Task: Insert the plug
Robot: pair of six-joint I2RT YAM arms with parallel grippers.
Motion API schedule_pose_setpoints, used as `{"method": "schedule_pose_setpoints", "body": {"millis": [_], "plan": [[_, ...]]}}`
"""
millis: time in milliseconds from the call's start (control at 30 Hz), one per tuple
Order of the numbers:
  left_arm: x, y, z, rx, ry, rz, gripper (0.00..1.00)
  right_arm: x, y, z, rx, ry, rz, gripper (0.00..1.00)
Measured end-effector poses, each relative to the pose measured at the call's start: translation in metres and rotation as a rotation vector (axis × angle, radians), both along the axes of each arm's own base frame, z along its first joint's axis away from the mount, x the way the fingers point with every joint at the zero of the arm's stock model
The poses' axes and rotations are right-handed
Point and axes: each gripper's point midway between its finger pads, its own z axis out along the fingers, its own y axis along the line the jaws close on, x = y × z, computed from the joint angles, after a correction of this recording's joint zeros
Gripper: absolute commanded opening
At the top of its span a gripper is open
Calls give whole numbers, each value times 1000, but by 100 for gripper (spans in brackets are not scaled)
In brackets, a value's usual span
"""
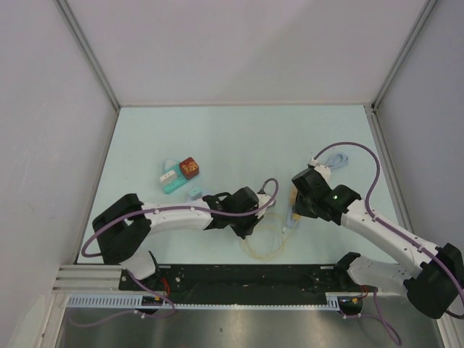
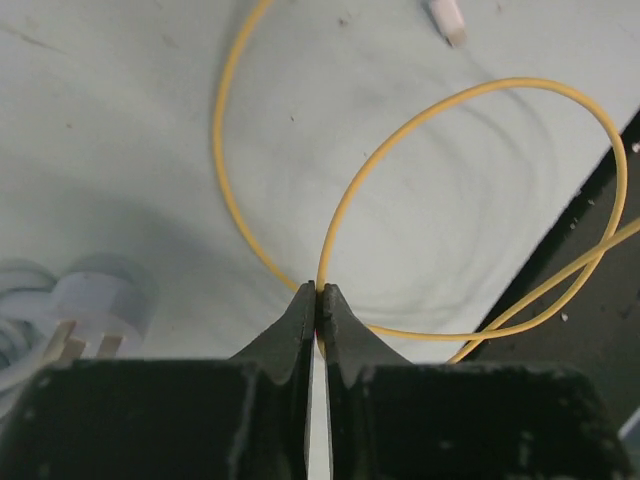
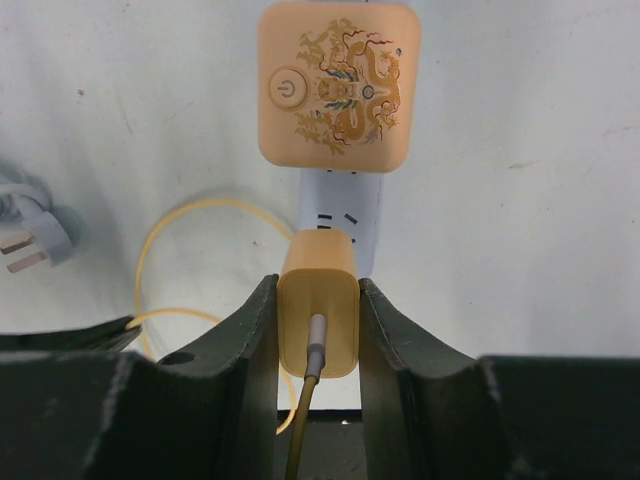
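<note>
The pale table (image 1: 217,138) is carrying a white power strip (image 3: 340,212), with a dragon-printed orange block (image 3: 338,85) sitting over its far end. The right gripper (image 3: 317,295) is clamping the plug (image 3: 317,270) by its two flat sides. The plug's long axis is running in line with the fingers, its lead end facing the wrist and its far end pointing at the strip and overlapping the socket face. Whether it is seated I cannot tell. The left gripper (image 2: 317,298) is pinching shut on the yellow cable (image 2: 480,95) looping over the table.
</note>
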Motion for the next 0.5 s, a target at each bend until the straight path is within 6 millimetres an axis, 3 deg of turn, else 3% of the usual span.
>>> {"method": "schedule_pose_setpoints", "body": {"millis": [267,500], "plan": [[-17,10,9,-3,57,-33,27,0,3,-15,-43,45,15,0],[-16,9,8,-1,62,-5,49,-3,11,-32,-67,75,42,0]]}}
